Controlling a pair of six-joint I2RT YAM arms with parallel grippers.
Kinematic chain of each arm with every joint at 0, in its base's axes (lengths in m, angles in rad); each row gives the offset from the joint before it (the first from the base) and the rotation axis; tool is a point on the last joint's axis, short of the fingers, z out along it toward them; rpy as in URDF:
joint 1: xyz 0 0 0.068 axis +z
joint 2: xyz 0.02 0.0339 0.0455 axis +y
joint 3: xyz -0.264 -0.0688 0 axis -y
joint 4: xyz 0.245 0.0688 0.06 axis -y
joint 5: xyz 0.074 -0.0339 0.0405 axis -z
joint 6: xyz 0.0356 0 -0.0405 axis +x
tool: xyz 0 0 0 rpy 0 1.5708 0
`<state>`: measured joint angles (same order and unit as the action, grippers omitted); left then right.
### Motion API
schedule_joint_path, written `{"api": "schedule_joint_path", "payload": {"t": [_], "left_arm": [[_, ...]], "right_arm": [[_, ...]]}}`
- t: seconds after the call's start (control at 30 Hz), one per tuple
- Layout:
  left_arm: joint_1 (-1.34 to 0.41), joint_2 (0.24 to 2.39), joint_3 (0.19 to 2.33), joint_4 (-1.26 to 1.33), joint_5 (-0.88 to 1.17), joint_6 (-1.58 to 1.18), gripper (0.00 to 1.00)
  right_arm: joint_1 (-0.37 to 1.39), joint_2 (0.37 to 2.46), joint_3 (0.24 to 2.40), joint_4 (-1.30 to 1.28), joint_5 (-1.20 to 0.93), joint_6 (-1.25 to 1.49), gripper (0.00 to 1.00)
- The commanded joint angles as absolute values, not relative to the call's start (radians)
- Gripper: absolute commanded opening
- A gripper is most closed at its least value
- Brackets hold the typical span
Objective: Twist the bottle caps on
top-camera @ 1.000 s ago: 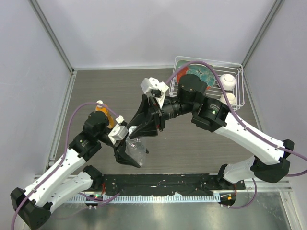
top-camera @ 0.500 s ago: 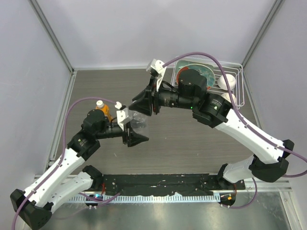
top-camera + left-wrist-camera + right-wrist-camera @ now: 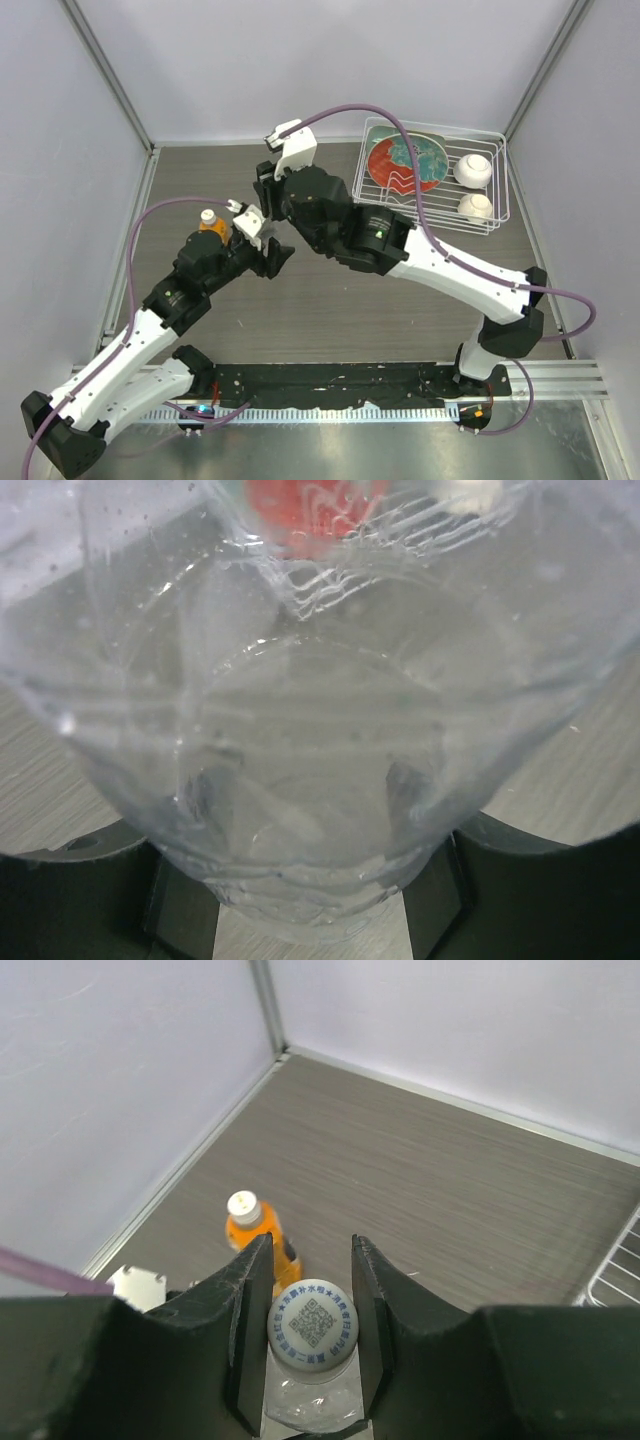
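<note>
Wood-grain counter (image 3: 400,320), grey walls round it. Centre-left over it, the clear bottle (image 3: 320,730) is held round its body by the L gripper (image 3: 310,890), fingers set wide, one each side. It seems lifted off the counter and tilted, but I can't be sure.

The R gripper (image 3: 311,1270) is at the neck end, fingers narrow and pinched on the white cap (image 3: 314,1325). The cap sits on the neck w/ its printed top facing the R wrist cam.

Key relation: the bottle's long axis runs steeply across the R gripper's own axis, cap square between the fingers. So a wrist roll would tip the cap sideways, not turn it about the thread, while L braces the body. Can't tell how far it's threaded.

The orange bottle (image 3: 262,1245) stands on the counter beyond, nr the left wall, beside the L arm's wrist. It has the cream cap (image 3: 243,1203) on top; tight or not, can't tell.
</note>
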<state>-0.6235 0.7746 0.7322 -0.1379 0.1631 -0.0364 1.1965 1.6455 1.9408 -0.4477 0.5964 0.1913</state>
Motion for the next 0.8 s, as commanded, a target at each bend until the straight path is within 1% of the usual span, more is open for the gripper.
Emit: {"api": "schedule_joint_path", "payload": {"t": [0.0, 0.03, 0.13, 0.17, 0.2, 0.23, 0.27, 0.33, 0.37, 0.43, 0.47, 0.5, 0.53, 0.57, 0.6, 0.63, 0.7, 0.73, 0.77], "left_arm": [[-0.617, 0.739, 0.769, 0.109, -0.127, -0.04, 0.0], [-0.617, 0.739, 0.767, 0.107, -0.158, -0.043, 0.0], [-0.615, 0.739, 0.764, 0.091, -0.161, -0.054, 0.0], [-0.614, 0.741, 0.759, 0.087, -0.155, -0.058, 0.0], [-0.614, 0.741, 0.758, 0.078, -0.147, -0.069, 0.0], [-0.612, 0.741, 0.758, 0.071, -0.132, -0.074, 0.0], [-0.612, 0.742, 0.756, 0.064, -0.102, -0.078, 0.0], [-0.611, 0.741, 0.755, 0.041, -0.046, -0.084, 0.0], [-0.611, 0.741, 0.749, 0.037, -0.004, -0.087, 0.0], [-0.609, 0.739, 0.744, 0.026, 0.066, -0.11, 0.0], [-0.607, 0.739, 0.736, 0.026, 0.102, -0.117, 0.0], [-0.607, 0.739, 0.732, 0.025, 0.182, -0.121, 0.0], [-0.606, 0.738, 0.727, 0.025, 0.239, -0.124, 0.0], [-0.606, 0.736, 0.72, 0.025, 0.286, -0.127, 0.02], [-0.604, 0.735, 0.715, 0.028, 0.399, -0.13, 0.03], [-0.604, 0.736, 0.706, 0.034, 0.457, -0.13, 0.03], [-0.604, 0.739, 0.698, 0.055, 0.584, -0.127, 0.0], [-0.604, 0.745, 0.698, 0.057, 0.704, -0.129, 0.0], [-0.604, 0.749, 0.698, 0.058, 0.782, -0.135, 0.0]], "right_arm": [[1.227, 1.71, 1.985, -0.62, 0.934, 0.23, 0.01], [1.229, 1.715, 1.988, -0.614, 0.933, 0.238, 0.01], [1.232, 1.72, 1.994, -0.575, 0.887, 0.245, 0.01], [1.232, 1.721, 2.003, -0.572, 0.878, 0.242, 0.02], [1.232, 1.724, 2.023, -0.565, 0.849, 0.241, 0.06], [1.232, 1.72, 2.032, -0.561, 0.83, 0.236, 0.13], [1.232, 1.715, 2.051, -0.557, 0.809, 0.223, 0.3], [1.232, 1.686, 2.063, -0.543, 0.752, 0.218, 0.48], [1.232, 1.672, 2.071, -0.538, 0.743, 0.222, 0.59], [1.23, 1.619, 2.069, -0.532, 0.691, 0.23, 0.65], [1.232, 1.599, 2.065, -0.529, 0.666, 0.233, 0.71], [1.23, 1.576, 2.05, -0.522, 0.643, 0.233, 0.73], [1.23, 1.524, 2.037, -0.511, 0.571, 0.229, 0.76], [1.23, 1.5, 2.022, -0.499, 0.527, 0.216, 0.78], [1.229, 1.47, 1.985, -0.468, 0.464, 0.2, 0.79], [1.218, 1.424, 1.967, -0.457, 0.348, 0.163, 0.81], [1.191, 1.384, 1.922, -0.451, 0.199, 0.143, 0.84], [1.174, 1.368, 1.913, -0.451, 0.148, 0.132, 0.85], [1.136, 1.341, 1.89, -0.451, -0.018, 0.126, 0.86]]}}
